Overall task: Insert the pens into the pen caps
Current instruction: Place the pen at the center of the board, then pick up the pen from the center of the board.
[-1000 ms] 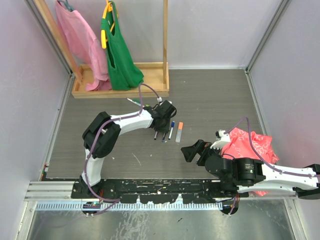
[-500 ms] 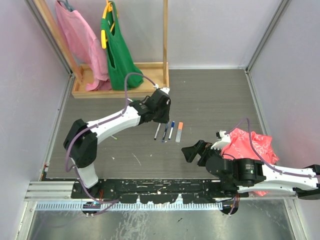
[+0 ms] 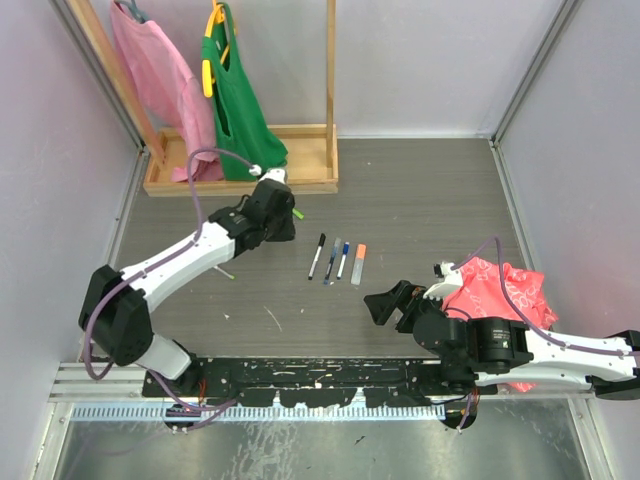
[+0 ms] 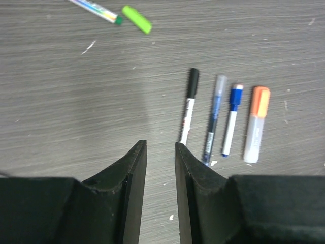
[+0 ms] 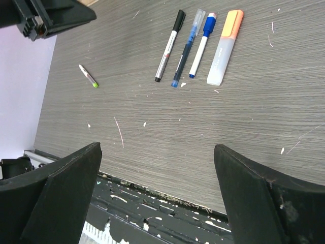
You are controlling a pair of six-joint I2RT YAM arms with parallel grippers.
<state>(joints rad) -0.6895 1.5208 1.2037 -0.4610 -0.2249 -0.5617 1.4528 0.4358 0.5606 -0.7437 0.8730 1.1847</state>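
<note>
Left hand [image 4: 160, 147] is hovering left of the pens [image 4: 213, 119] — barely parted, empty; right hand [image 5: 156, 147] is resting wide open.

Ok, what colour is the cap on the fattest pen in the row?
Orange. The cap shows best in the left wrist view.

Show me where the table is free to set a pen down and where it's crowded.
Widest free patch: the far right table, bordered by the wooden rack base, the pink cloth and the row of pens. A smaller one: between that row and the lone green-tipped pen. Crowded: around the left pincer, by the light green cap.
</note>
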